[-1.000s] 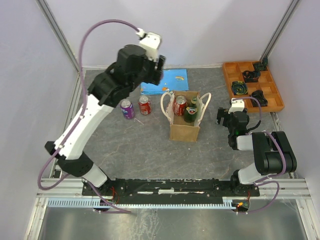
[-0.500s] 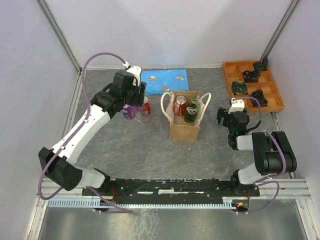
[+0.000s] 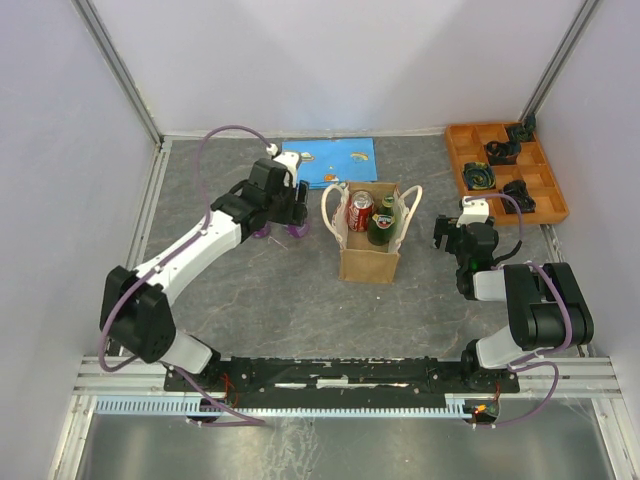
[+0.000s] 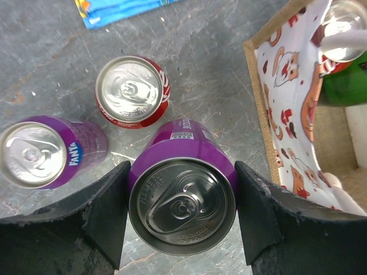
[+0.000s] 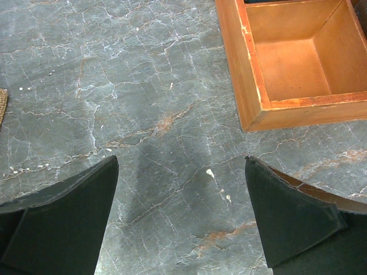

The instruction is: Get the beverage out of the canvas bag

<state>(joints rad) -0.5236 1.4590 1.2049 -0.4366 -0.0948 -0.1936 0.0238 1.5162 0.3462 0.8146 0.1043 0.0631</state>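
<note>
The canvas bag [image 3: 370, 262] stands mid-table with its cream handles spread; a red can [image 3: 360, 211] and a green bottle [image 3: 381, 225] stand inside. My left gripper [image 3: 293, 222] is low, just left of the bag, shut on a purple can [image 4: 182, 197], one finger on each side. In the left wrist view a red can [image 4: 132, 91] and a purple Fanta can [image 4: 49, 152] stand on the table beyond it, and the bag's patterned lining [image 4: 287, 103] shows at the right. My right gripper [image 5: 180, 212] is open and empty over bare table to the right of the bag.
An orange compartment tray [image 3: 455, 160] with dark items sits at the back right; its corner [image 5: 252, 109] shows in the right wrist view. A blue printed sheet [image 3: 335, 155] lies at the back behind the cans. Grey walls close in the table.
My left arm has come down from high at the back, bringing the purple can low beside the bag. The right arm has not moved.
</note>
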